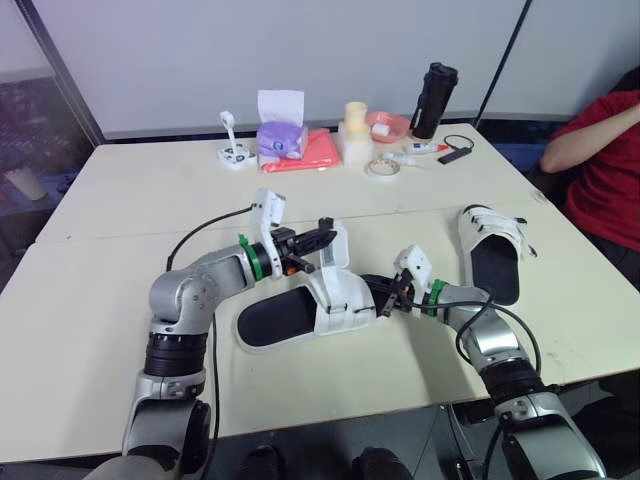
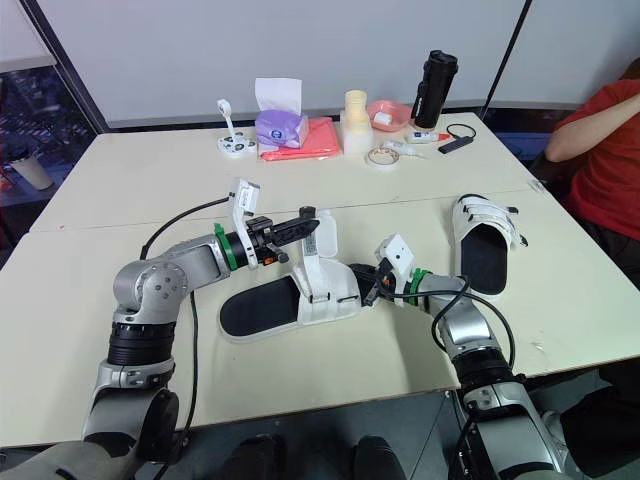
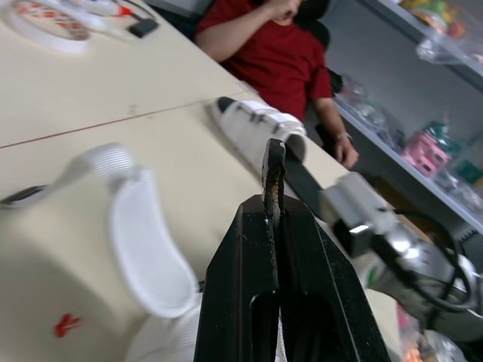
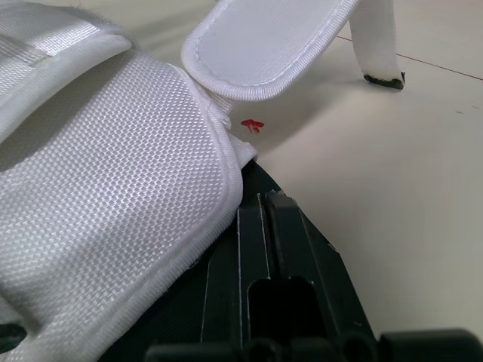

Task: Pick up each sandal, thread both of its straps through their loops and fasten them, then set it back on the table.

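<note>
At mid-desk, on the cream flat-topped desk (image 1: 120, 200), lies a white mesh sandal with a black footbed (image 1: 335, 295), sole down, heel end toward the robot's left. One wide white strap (image 1: 341, 246) of it stands up off the upper, and its black-tipped end hangs over toward the desk in the right wrist view. The left gripper (image 1: 325, 237) sits right beside that raised strap at the same height. Its fingers are pressed together in the left wrist view, and I cannot tell if any strap is pinched between them. The right gripper (image 1: 383, 297) is low at the sandal's right side, fingers together, tips touching the black sole edge just under the white mesh upper. A small red mark (image 4: 253, 125) shows on the desk near the sandal. A second white sandal with a black footbed (image 1: 492, 250) lies flat on the desk, well apart on the right, straps across its top. A person in a red shirt (image 1: 605, 170) sits at the desk's right edge near it. Along the far edge are a purple tissue box (image 1: 280, 140), a red folded cloth (image 1: 322, 152), a black bottle (image 1: 435, 100) and a roll of tape (image 1: 381, 168).
</note>
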